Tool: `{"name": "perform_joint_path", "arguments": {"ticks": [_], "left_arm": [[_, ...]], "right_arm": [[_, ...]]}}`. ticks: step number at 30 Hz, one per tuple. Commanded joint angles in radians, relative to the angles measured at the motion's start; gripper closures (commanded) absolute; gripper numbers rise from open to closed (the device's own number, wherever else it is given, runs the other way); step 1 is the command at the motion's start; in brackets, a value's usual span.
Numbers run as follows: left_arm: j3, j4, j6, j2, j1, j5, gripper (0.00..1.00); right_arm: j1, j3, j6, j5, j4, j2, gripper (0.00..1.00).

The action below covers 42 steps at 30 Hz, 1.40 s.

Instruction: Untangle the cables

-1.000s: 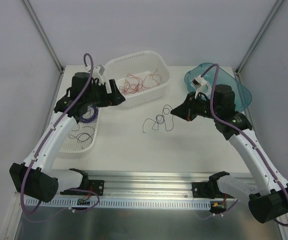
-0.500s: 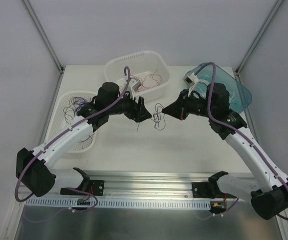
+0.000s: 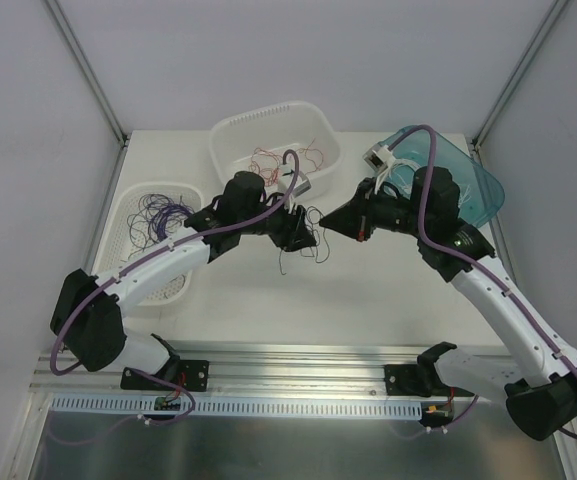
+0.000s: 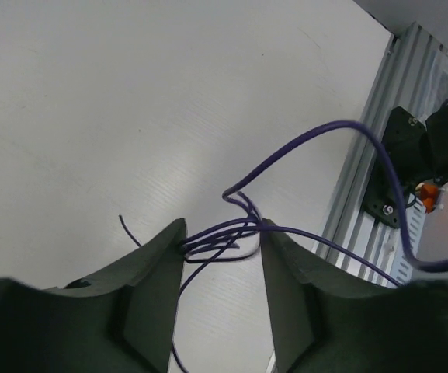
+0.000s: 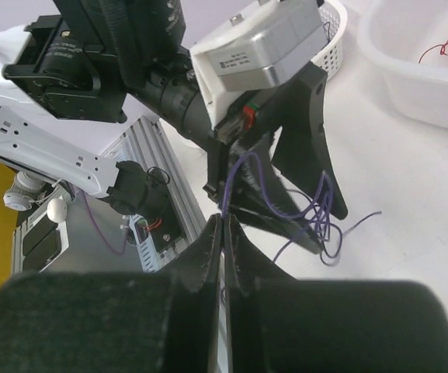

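**Top view, with both wrist views.** The two arms meet over the middle of the tabletop (image 3: 368,290), their tips nearly touching.

- **Tangle:** The tangle of purple cables (image 3: 315,240) hangs between the two tips. One loose end trails toward the near left. Whether its lowest strands touch the surface cannot be told.
- **Left gripper:** The left gripper (image 3: 301,233) reaches in from the left with its jaws standing apart. In the left wrist view, several purple strands run through the gap between its fingers (image 4: 154,272), and none is visibly pinched.
- **Right gripper:** The right gripper (image 3: 326,221) comes in from the right. In its wrist view the fingers (image 5: 208,249) are pressed together, clamped on a strand of the tangle that rises from their tips.
- **Far centre:** A white tub (image 3: 230,135) holds the red cables (image 3: 268,160).
- **Left:** A white perforated tray (image 3: 158,186) holds the loose purple cables (image 3: 163,212), well apart from the tangle.
- **Far right:** A teal bin (image 3: 473,180) stands behind the right arm.
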Motion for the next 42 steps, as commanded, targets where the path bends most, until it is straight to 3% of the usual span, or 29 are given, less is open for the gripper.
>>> {"name": "perform_joint_path", "arguments": {"ticks": [1,2,6,10,19,23,29,34,42], "left_arm": [[0.004,0.107,0.001,0.014,-0.013,0.032,0.63],[0.002,0.109,-0.010,0.021,-0.016,0.031,0.77],[-0.020,0.111,-0.039,0.005,-0.015,-0.024,0.99],[-0.070,0.110,-0.077,-0.034,-0.013,-0.121,1.00],[-0.235,0.110,-0.161,-0.180,0.034,-0.237,1.00],[-0.303,0.077,-0.206,-0.275,0.097,-0.305,1.00],[-0.353,0.051,-0.264,-0.409,0.212,-0.304,1.00],[-0.278,0.034,-0.250,-0.459,0.219,-0.280,1.00],[-0.136,-0.124,-0.212,-0.487,0.234,-0.429,1.00]], "right_arm": [[0.007,0.044,0.011,-0.025,0.057,-0.037,0.99],[0.008,0.046,0.004,-0.011,0.049,-0.040,0.99],[0.005,0.061,-0.071,0.112,-0.088,-0.068,0.99],[-0.033,0.115,-0.124,0.374,-0.265,-0.077,0.99],[-0.281,0.104,0.004,0.606,-0.416,-0.143,0.99],[-0.387,0.084,0.041,0.580,-0.423,-0.171,0.99],[-0.397,0.080,0.042,0.496,-0.446,-0.137,0.99],[-0.391,0.043,0.054,0.324,-0.431,-0.092,0.99],[-0.375,0.021,0.030,0.262,-0.426,-0.077,0.99]]}}
